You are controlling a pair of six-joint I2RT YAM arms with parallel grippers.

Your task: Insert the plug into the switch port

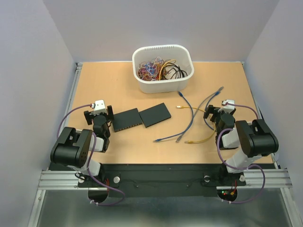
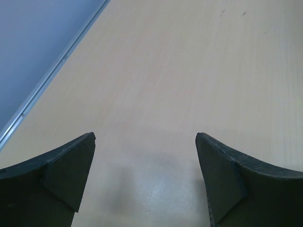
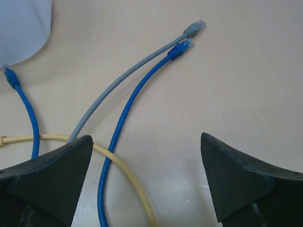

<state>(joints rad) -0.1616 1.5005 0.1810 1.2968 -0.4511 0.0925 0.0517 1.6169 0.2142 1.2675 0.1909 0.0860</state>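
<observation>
1. The left hand (image 2: 146, 142) is wide open and holds nothing. Smooth, pale wood tabletop (image 2: 189, 71) lies under it, with a metal strip (image 2: 53, 70) along the left edge.
2. The right hand (image 3: 147, 142) is also wide open and empty. It sits over a yellow cable (image 3: 47, 137).
3. The blue plug (image 3: 181, 48) and grey plug (image 3: 195, 28) lie side by side on the wood. Both point away from that hand.
4. A flat black switch (image 1: 127, 119) lies longways left to right. Its holes face the near side, I think.
5. A white tub (image 1: 161, 85) sits farthest back.

Black switch (image 1: 128, 119), blue cable (image 3: 122, 124), greyish plug (image 3: 196, 27)
</observation>
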